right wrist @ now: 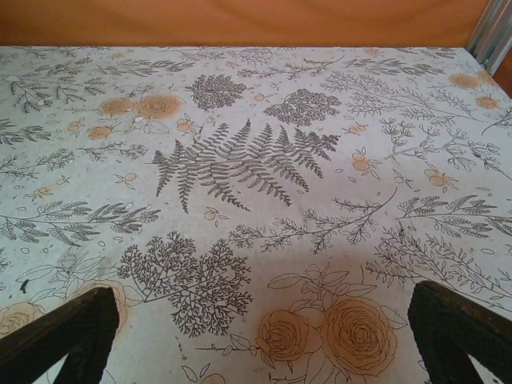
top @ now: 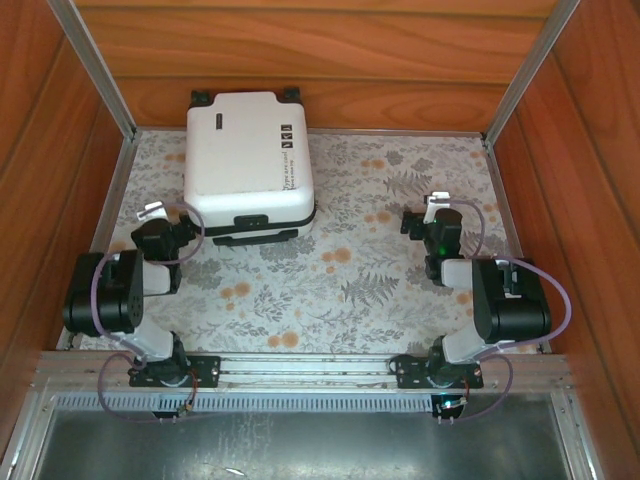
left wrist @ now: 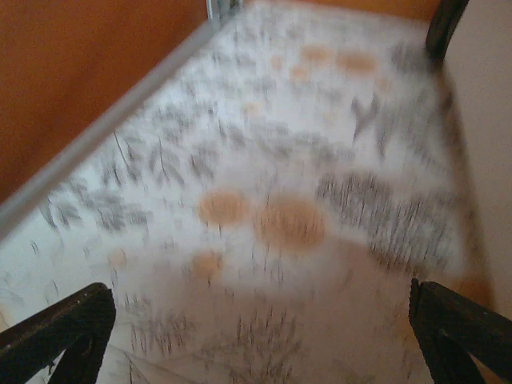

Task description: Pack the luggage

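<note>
The luggage (top: 250, 160), a white hard-shell suitcase with black wheels, lies flat and closed at the back left of the table. In the blurred left wrist view its pale side (left wrist: 490, 120) runs along the right edge. My left gripper (top: 156, 224) hangs just off the suitcase's front left corner. It is open (left wrist: 256, 344), with only floral cloth between its fingers (left wrist: 56, 336). My right gripper (top: 420, 214) stands over the right part of the table, well apart from the suitcase. It is open too (right wrist: 264, 340), with bare cloth between its dark fingers (right wrist: 464, 332).
A floral cloth (top: 340, 280) covers the table. Wooden walls (top: 330, 50) with metal corner posts close in the back and both sides. The left wall (left wrist: 80, 72) is close beside the left gripper. A metal rail (top: 310, 370) holds the arm bases at the near edge.
</note>
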Robot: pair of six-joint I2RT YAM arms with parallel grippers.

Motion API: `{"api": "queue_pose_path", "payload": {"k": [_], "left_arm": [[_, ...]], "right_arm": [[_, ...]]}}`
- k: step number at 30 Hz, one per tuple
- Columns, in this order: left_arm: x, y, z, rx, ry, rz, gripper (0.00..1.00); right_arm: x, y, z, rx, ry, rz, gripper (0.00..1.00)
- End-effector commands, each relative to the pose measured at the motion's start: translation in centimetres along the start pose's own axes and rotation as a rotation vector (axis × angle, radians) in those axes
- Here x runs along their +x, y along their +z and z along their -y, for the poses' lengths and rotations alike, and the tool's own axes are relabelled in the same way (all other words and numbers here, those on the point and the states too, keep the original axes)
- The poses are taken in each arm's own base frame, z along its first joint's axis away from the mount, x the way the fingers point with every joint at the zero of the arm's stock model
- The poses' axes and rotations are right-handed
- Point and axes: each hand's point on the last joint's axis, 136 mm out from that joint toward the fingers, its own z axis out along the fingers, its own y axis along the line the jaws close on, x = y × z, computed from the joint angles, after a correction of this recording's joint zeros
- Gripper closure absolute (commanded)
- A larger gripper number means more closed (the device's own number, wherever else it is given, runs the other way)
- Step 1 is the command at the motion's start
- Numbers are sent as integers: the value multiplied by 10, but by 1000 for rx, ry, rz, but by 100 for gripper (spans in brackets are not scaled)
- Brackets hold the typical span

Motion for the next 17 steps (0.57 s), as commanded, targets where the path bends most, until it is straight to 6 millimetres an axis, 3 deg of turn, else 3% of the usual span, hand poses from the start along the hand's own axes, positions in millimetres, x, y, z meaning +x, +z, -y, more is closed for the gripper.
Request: {"api": "queue_pose_path", "payload": {"k": [1, 17], "left_arm": [[-29, -1, 22, 76, 21, 82, 0], [-30, 1, 24, 49, 49, 89, 0]], "right_arm": [[-1, 1, 4, 12, 18, -6, 1], [-1, -2, -1, -19, 1, 1, 1]]}}
